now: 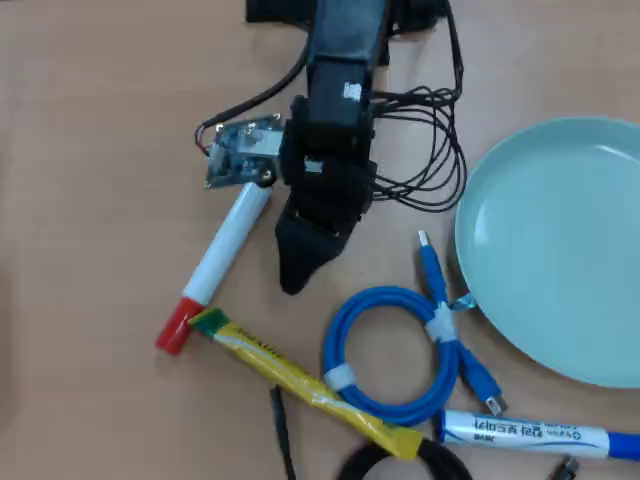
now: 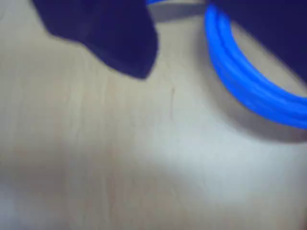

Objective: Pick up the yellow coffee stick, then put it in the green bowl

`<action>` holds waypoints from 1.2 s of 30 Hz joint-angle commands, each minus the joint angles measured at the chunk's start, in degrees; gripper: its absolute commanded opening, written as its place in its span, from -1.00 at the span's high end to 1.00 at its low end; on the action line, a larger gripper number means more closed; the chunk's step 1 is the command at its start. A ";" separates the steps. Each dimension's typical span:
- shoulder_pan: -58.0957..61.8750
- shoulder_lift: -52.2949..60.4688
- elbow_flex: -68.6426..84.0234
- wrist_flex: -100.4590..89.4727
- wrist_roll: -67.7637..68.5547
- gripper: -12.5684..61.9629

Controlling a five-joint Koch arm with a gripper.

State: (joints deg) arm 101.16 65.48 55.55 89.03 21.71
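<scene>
The yellow coffee stick [image 1: 305, 387] lies flat and diagonal on the wooden table at the lower middle of the overhead view, its green end up-left beside a marker's red cap. At the right edge sits the green bowl [image 1: 560, 250], with nothing in it. My gripper [image 1: 293, 278] points down at the table a short way above the stick, touching nothing. The jaws are apart. The blurred wrist view shows two dark fingers [image 2: 110, 38] over the table and part of the blue cable; stick and bowl are out of that view.
A white marker with red cap [image 1: 215, 265] lies left of the gripper. A coiled blue cable [image 1: 395, 355] [image 2: 249, 86] rests between stick and bowl, over the stick's right part. A white-and-blue marker [image 1: 530, 434] lies at the bottom right. Black wires [image 1: 430, 150] trail beside the arm.
</scene>
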 commanded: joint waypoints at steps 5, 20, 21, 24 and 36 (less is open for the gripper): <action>0.09 -1.93 -7.12 0.79 0.26 -0.76; -0.35 -5.27 -12.83 0.79 0.53 -0.76; -0.44 -6.24 -13.97 0.88 0.53 -0.76; -0.53 -8.44 -16.08 0.79 0.44 -0.76; -0.18 -16.26 -26.37 0.70 0.18 -0.76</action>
State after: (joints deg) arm 100.90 48.34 34.98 89.12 21.80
